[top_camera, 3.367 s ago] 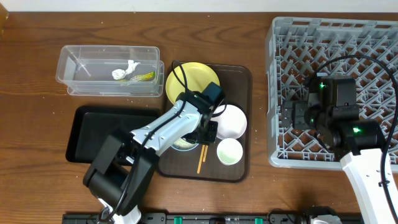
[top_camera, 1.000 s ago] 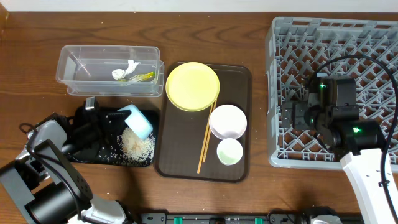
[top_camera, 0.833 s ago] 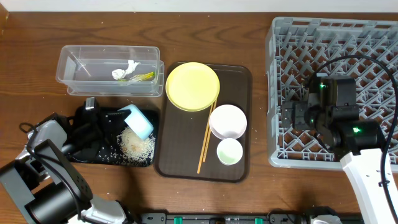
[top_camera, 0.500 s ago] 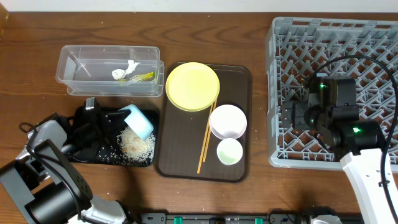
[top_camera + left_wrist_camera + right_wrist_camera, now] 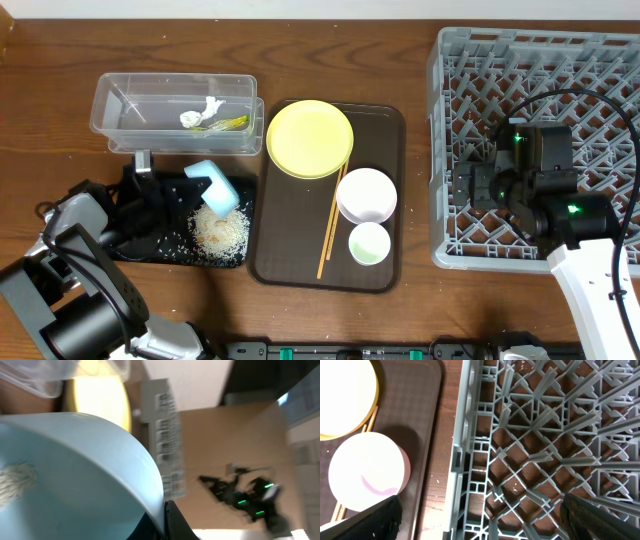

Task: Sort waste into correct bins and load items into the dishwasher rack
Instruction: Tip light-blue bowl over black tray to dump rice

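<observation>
Left tool (image 5: 192,181) is clamped on the light blue bowl (image 5: 216,187), which is tipped over the black tray (image 5: 150,252) at about 8 o'clock on the bench (image 5: 60,60). Rice scraps (image 5: 222,231) sit piled in the tray at the bowl's 6 o'clock. Right tool (image 5: 482,517) is spread wide, holding nothing, above the 9 o'clock edge of the rack (image 5: 530,60), over at 3 o'clock.

No legible words, brands or numbers anywhere, a pale strip (image 5: 162,440) with rows of dark slots in the left wrist view is just the rack's side, print on the green-and-orange snack wrapper (image 5: 228,123) inside the clear tub (image 5: 120,105) too small to make out
</observation>
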You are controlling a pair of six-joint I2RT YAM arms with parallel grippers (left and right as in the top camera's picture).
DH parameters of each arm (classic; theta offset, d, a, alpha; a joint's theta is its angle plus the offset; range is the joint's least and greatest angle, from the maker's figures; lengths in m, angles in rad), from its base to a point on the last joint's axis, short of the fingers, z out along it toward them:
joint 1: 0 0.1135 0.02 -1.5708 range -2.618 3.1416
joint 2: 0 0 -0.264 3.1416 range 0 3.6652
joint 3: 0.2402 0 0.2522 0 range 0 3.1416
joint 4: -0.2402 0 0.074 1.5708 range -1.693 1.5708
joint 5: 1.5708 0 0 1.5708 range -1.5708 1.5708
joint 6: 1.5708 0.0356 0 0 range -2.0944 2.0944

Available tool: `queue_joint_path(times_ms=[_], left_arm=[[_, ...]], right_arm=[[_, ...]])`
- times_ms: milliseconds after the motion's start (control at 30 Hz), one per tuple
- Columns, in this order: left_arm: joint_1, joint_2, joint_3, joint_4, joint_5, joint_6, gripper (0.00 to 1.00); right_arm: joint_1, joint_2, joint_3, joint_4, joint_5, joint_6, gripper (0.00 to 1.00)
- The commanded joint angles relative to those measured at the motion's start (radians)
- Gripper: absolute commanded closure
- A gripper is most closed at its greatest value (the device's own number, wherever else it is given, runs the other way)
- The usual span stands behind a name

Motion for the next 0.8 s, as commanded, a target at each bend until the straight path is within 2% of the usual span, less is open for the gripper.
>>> queue_joint_path(times_ms=[0, 233, 433, 633, 767], left_arm=[[0.005, 0.003, -0.002, -0.01, -0.106, 0.105, 0.94], [0.005, 0.003, -0.002, -0.036, -0.092, 0.106, 0.94], [0.005, 0.003, -0.002, -0.015, 0.089, 0.13, 0.94], [0.006, 0.003, -0.002, -0.002, 0.093, 0.098, 0.94], [0.006, 0.003, -0.002, -0.002, 0.094, -0.052, 0.94]], right_arm=[[-0.006, -0.001, 0.019, -0.003, 0.0, -0.01, 0.01], [-0.006, -0.001, 0.019, -0.003, 0.0, -0.01, 0.01], [-0.006, -0.001, 0.019, -0.007, 0.0, -0.01, 0.01], [-0.006, -0.001, 0.019, -0.011, 0.0, -0.01, 0.01], [-0.006, -0.001, 0.019, -0.011, 0.0, -0.01, 0.01]])
